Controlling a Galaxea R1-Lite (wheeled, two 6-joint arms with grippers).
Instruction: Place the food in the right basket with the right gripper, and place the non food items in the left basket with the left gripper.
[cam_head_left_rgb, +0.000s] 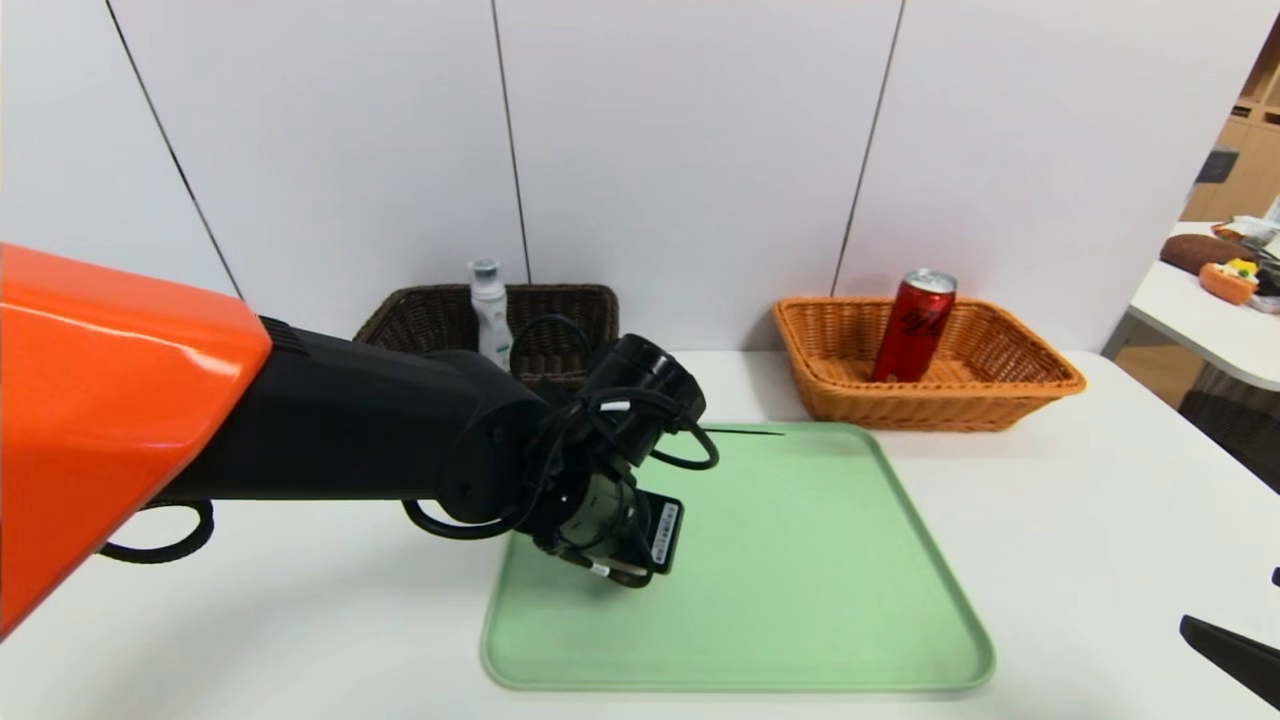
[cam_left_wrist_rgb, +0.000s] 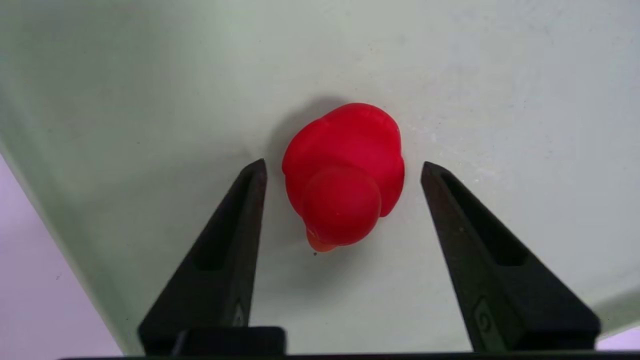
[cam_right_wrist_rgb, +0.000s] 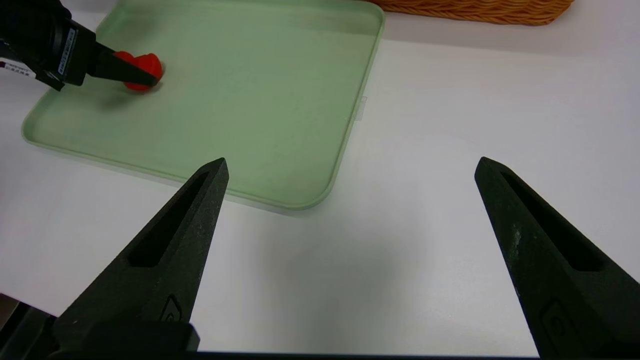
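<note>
- Head view: your left gripper (cam_head_left_rgb: 640, 555) hangs over the green tray's (cam_head_left_rgb: 800, 560) left edge; bottle (cam_head_left_rgb: 490, 312) in the dark basket (cam_head_left_rgb: 560, 315), can (cam_head_left_rgb: 913, 325) in the orange basket (cam_head_left_rgb: 985, 385).
- Left wrist view: fingers (cam_left_wrist_rgb: 240, 220) spread, straddling the red duck (cam_left_wrist_rgb: 345, 175) without contact. Squeeze off-centre and you may squirt it away.
- Right wrist view: right gripper (cam_right_wrist_rgb: 350, 170) parted, empty, beside the tray's near right corner.

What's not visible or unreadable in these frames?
- Red duck: hidden in the head view behind the left arm's wrist; the left gripper too.
- Right gripper: cut off at the head view's edge.
- White bottle: base hidden by the arm; print too small.
</note>
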